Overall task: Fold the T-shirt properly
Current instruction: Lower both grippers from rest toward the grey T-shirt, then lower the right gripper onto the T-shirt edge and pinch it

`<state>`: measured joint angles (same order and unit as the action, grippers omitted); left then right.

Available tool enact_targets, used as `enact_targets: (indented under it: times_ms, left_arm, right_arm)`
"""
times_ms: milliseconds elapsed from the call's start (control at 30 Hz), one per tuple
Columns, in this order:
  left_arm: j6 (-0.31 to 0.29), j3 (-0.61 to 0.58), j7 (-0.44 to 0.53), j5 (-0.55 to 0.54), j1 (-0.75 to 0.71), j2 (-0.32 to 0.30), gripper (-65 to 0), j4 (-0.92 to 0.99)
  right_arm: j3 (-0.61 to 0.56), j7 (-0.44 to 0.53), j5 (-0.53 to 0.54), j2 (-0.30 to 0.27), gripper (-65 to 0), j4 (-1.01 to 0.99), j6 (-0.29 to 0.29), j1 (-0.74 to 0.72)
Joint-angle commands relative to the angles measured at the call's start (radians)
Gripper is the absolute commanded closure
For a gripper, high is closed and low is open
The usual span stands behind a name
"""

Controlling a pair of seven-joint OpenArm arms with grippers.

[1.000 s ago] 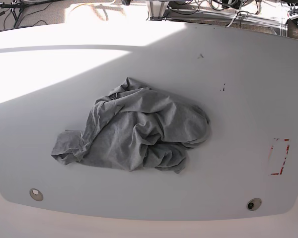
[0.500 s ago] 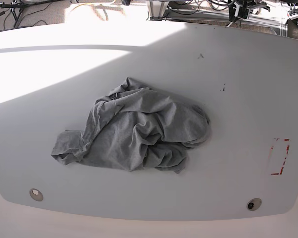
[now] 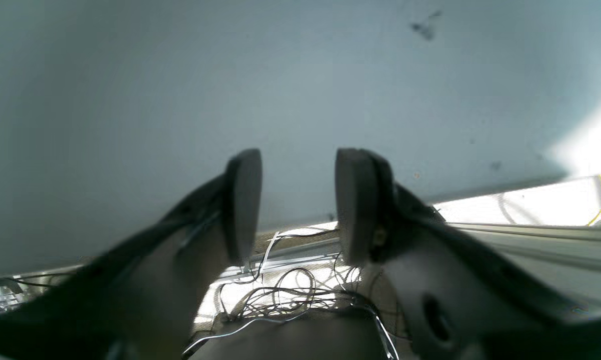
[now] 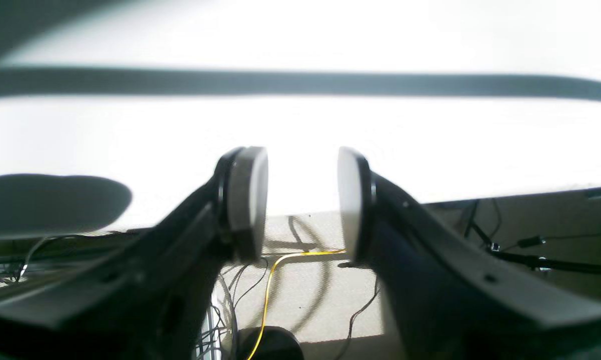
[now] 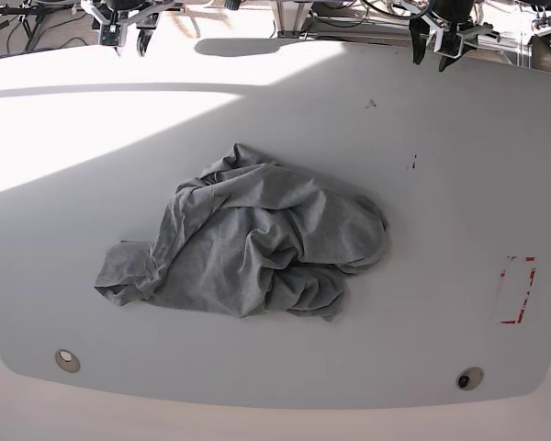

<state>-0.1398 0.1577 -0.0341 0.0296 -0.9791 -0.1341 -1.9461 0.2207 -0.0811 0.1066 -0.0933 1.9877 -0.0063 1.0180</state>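
left tool [image 3: 296, 205] jaws spread, holding nothing. right tool [image 4: 301, 202] likewise parted and empty. both at the far tabletop [image 5: 459, 184] edge, well apart from the crumpled t-shirt [image 5: 248, 243].

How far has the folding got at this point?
Nothing is folded: the T-shirt lies in a crumpled heap mid-table. The left gripper and right gripper are at the table's far edge, jaws apart and empty. Reaching, spreading it flat and every fold remain.

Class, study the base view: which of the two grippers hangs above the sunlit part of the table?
The right gripper, at that view's upper left, over the bright patch of the table; the left gripper sits over shade.
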Motion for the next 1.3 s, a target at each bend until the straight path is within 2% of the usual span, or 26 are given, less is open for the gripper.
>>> enact_targets:
  times_ms: [0,67,333,800,867,967,1100,1267]
  left_arm:
    - [0.004,0.006,0.02,-0.004,-0.002,-0.002,-35.0,-0.026]
    - [0.004,0.006,0.02,-0.004,0.016,-0.002,-37.9,-0.026]
    - [0.004,0.003,0.02,-0.006,0.105,0.0,-37.9,-0.028]
    - [0.004,0.001,0.015,-0.001,0.292,0.061,-38.3,-0.028]
    - [0.004,0.001,0.015,-0.001,0.308,0.066,-38.3,-0.028]
    - [0.004,0.001,0.015,-0.001,0.34,0.069,-38.3,-0.028]
    - [0.004,0.001,0.015,-0.003,0.365,0.069,-38.3,-0.026]
    - [0.004,0.001,0.015,-0.003,0.381,0.069,-38.3,-0.026]
  right_arm:
    - [0.001,-0.01,0.0,-0.024,-28.7,0.025,-0.002,-0.034]
    - [0.001,-0.013,0.0,-0.03,-29.5,0.025,-0.002,-0.071]
    - [0.001,-0.084,0.0,-0.044,-29.8,0.023,-0.002,-0.25]
    - [-0.005,-0.343,-0.006,-0.055,-30.6,-0.055,-0.001,-0.713]
    - [-0.007,-0.368,-0.005,-0.056,-32.5,-0.072,-0.001,-0.759]
    - [-0.01,-0.412,-0.005,-0.056,-39.8,-0.118,0.001,-0.845]
    - [-0.047,-0.438,-0.008,-0.056,-48.8,-0.193,0.041,-0.933]
    - [-0.065,-0.437,-0.008,-0.056,-52.8,-0.287,0.061,-1.02]
